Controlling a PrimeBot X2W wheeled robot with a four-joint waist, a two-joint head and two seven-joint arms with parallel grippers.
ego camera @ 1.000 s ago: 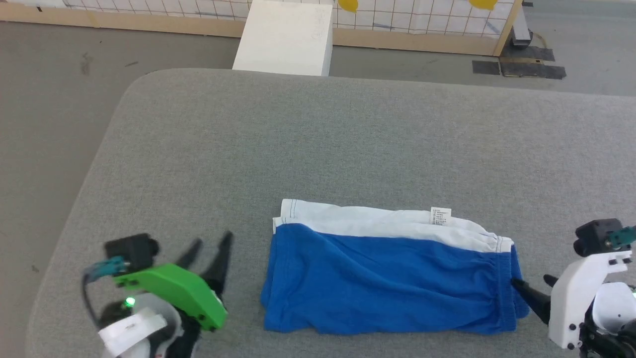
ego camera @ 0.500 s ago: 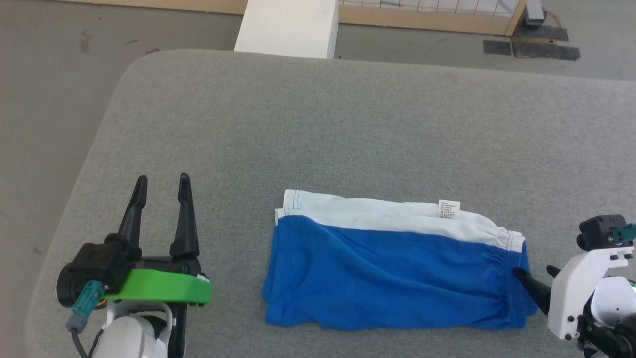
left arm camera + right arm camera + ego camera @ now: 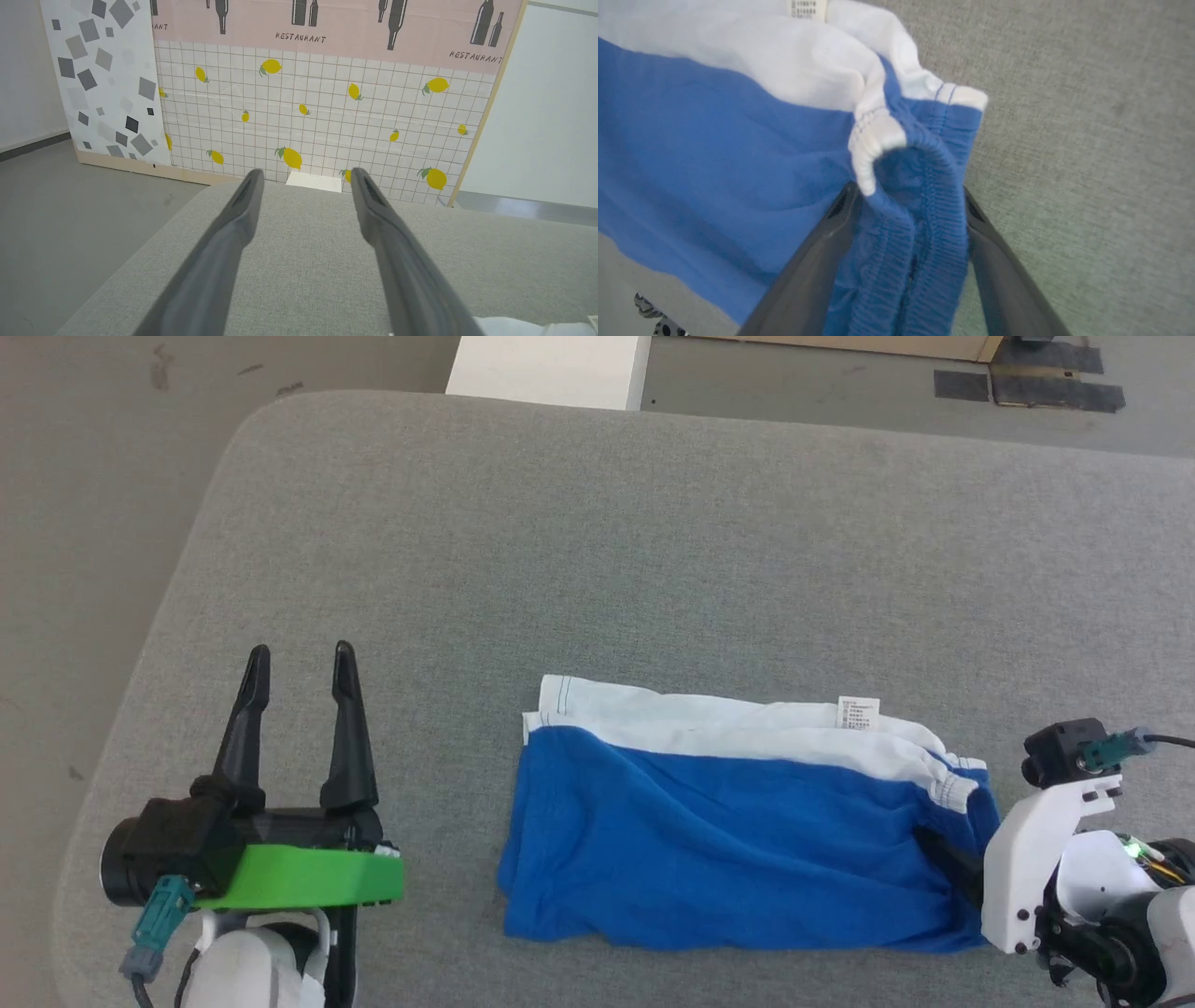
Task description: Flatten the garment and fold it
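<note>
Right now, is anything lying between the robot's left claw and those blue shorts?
Nothing visible is in the way. Just bare grey padded surface lies between the open left gripper and the shorts. The right gripper has the waistband between its spread fingers.

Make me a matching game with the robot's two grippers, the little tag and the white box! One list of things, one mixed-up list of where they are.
Things:
1. left gripper
2. right gripper
3. tag
4. white box

Places:
A. beyond the far edge of the table
B. jaws either side of the waistband of the shorts
C. jaws apart over bare table, holding nothing
D. at the far edge of the white stripe of the shorts

Pairs: 1-C, 2-B, 3-D, 4-A.
</note>
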